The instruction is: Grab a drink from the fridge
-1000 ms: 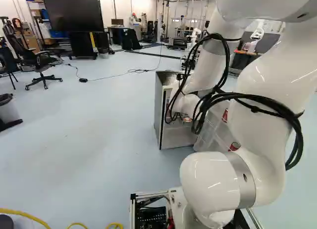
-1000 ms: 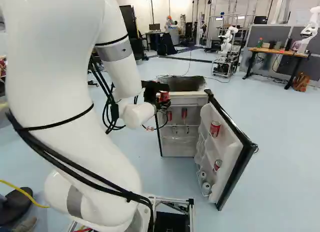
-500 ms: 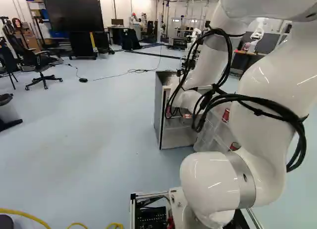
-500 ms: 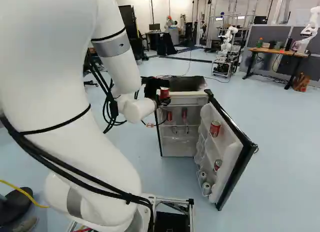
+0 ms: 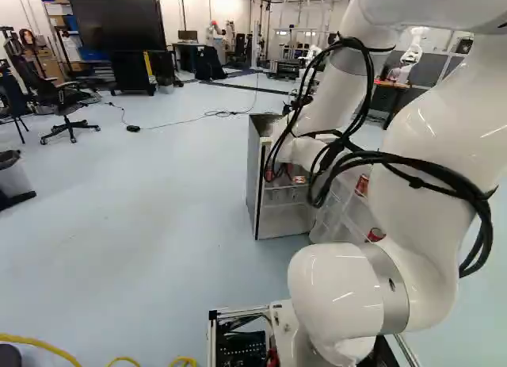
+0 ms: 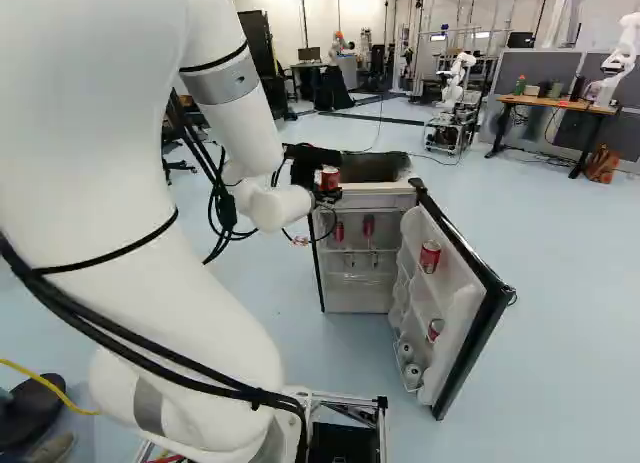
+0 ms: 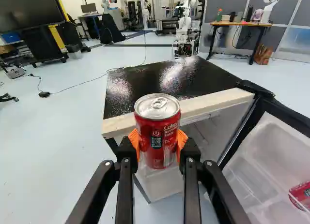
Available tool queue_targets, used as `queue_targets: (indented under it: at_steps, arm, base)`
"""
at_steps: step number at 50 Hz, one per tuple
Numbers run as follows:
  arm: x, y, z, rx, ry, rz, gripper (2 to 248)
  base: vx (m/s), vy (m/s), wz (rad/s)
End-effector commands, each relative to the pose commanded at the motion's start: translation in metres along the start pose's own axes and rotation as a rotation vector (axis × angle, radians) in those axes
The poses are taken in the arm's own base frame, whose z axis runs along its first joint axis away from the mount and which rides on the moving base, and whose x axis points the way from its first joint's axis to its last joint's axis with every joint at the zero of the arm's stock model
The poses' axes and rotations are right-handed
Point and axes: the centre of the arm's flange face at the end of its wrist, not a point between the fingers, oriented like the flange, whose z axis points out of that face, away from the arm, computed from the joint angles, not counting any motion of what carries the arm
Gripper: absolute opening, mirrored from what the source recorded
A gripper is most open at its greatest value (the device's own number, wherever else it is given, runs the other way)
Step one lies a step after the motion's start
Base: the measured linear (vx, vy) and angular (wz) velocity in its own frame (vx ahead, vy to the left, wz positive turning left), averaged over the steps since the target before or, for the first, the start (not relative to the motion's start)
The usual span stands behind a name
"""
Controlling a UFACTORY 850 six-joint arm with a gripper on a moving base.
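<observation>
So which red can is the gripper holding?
The upright can clamped between the orange pads of the gripper; the other red cans sit inside the fridge or its door.

A robotics lab, by its gear: well beyond the fridge [image 7: 140, 83] stands another robot [image 6: 455, 78], white, on a metal-framed base [image 6: 448, 133]. Left of the fridge in the left base view are a big dark screen [image 5: 117, 24] and an office chair [image 5: 63, 104]; beyond it, rightward in the right base view, a wooden-topped table [image 6: 540, 102] fronts grey partitions [image 6: 545, 65].
</observation>
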Motion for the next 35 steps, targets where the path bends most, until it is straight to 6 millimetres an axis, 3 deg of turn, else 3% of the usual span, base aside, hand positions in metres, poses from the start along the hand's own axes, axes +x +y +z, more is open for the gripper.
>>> queue_targets:
  at_steps: [35]
  arm:
    - [0.008, -0.002, 0.038, -0.008, -0.055, 0.005, 95]
  base:
    - [0.0, 0.0, 0.0]
